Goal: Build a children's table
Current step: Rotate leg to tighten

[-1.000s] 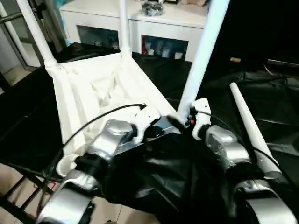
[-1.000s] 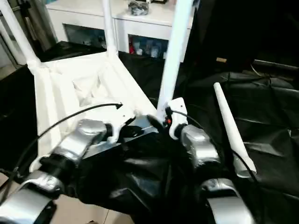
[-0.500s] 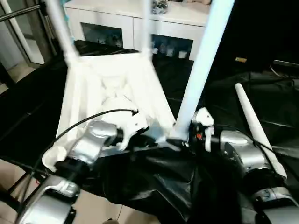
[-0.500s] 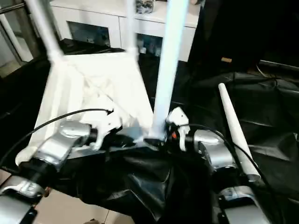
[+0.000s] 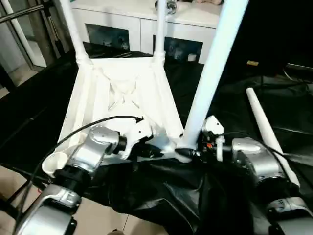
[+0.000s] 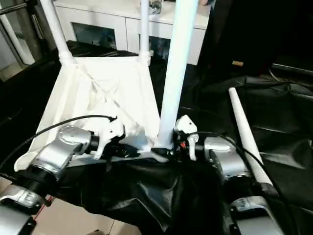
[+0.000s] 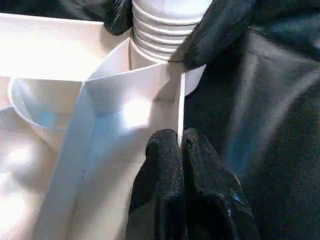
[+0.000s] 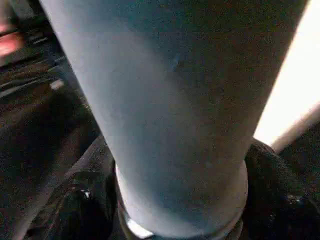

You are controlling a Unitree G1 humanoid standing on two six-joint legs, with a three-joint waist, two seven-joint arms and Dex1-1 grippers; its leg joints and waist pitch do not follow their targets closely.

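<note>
The upturned white tabletop point(image 5: 120, 93) lies on the black sheet point(image 5: 161, 196) with three legs standing in it, the left gripper point(image 7: 179, 145) pinching its thin rim, the right gripper point(image 5: 188, 154) clasping the nearest leg point(image 5: 208, 78), a fourth leg point(image 5: 266, 132) lying beside.

Inverted table top point(image 5: 122, 93) lies on the counter point(image 5: 39, 117); three legs stand in its sockets. Loose leg point(image 5: 266, 132) lies right; cabinet point(image 5: 142, 24) stands far behind.
</note>
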